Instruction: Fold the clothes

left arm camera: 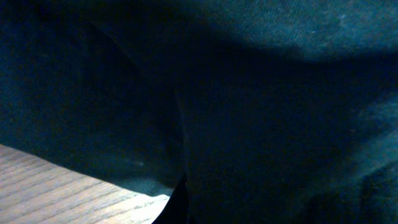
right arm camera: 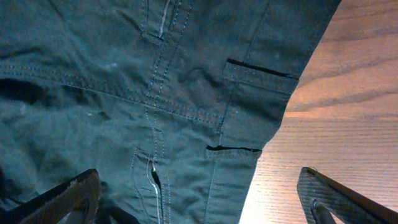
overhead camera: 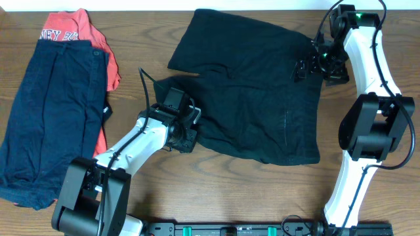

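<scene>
Black shorts (overhead camera: 256, 111) lie spread on the wooden table (overhead camera: 151, 36), waistband to the right. My left gripper (overhead camera: 189, 136) is at the hem of the shorts' lower-left leg. In the left wrist view dark cloth (left arm camera: 249, 93) fills the frame and only one fingertip (left arm camera: 181, 202) shows near the middle, so it looks shut on the cloth. My right gripper (overhead camera: 305, 67) hovers at the waistband's upper end. In the right wrist view its fingers (right arm camera: 199, 205) are wide apart, over the waistband and a belt loop (right arm camera: 261, 74).
At the left a navy garment (overhead camera: 52, 111) lies on a red printed shirt (overhead camera: 82, 29). Bare wood shows beside the waistband in the right wrist view (right arm camera: 348, 93) and under the hem in the left wrist view (left arm camera: 56, 186).
</scene>
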